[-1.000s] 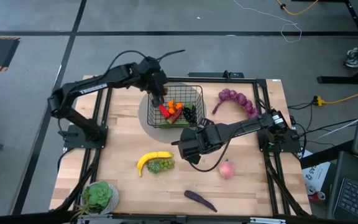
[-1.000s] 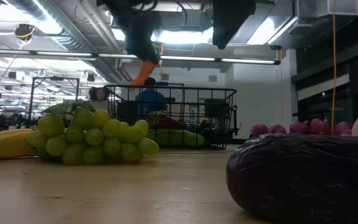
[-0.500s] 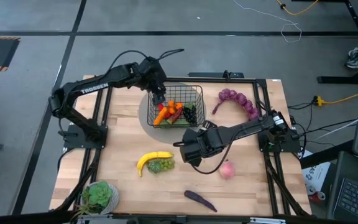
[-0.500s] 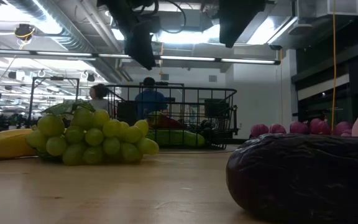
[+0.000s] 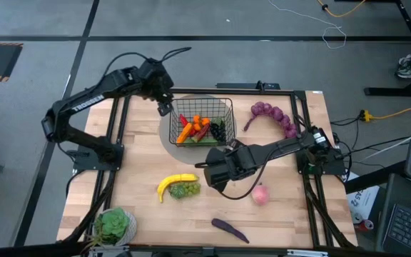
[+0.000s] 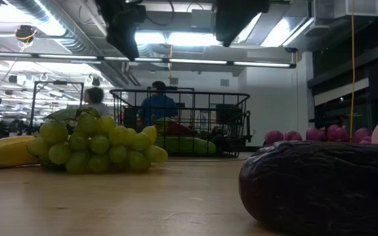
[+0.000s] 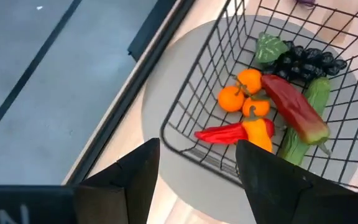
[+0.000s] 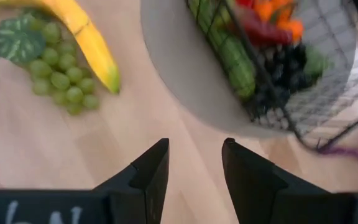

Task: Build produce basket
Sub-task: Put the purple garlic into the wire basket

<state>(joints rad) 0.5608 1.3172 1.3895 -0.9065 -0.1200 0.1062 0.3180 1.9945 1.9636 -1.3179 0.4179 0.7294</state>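
The black wire basket [image 5: 204, 120] stands on a round grey disc [image 5: 173, 135] at the table's far middle. It holds oranges [image 7: 241, 93], a red chili [image 7: 225, 132], an orange piece [image 7: 260, 132], a cucumber [image 7: 303, 124] and dark grapes [image 7: 306, 59]. My left gripper [image 7: 197, 180] hovers open and empty above the basket's left rim, also seen from above [image 5: 164, 107]. My right gripper [image 8: 194, 165], open and empty, hangs over bare wood just near of the basket [image 5: 216, 171]. Banana [image 5: 175, 181], green grapes [image 5: 185, 190], peach [image 5: 261, 194] and eggplant [image 5: 229, 229] lie on the table.
A long string of purple onions [image 5: 273, 116] lies at the far right, next to the basket. A potted green plant [image 5: 113, 225] stands at the near left corner. Black frame rails [image 5: 116, 135] run along the table's edges. People stand in the room behind the basket [image 6: 157, 105].
My left gripper has opened and let go of an orange piece, which now lies in the basket beside the red chili. The gripper has then risen and drawn back toward the table's left edge, clear of the basket.
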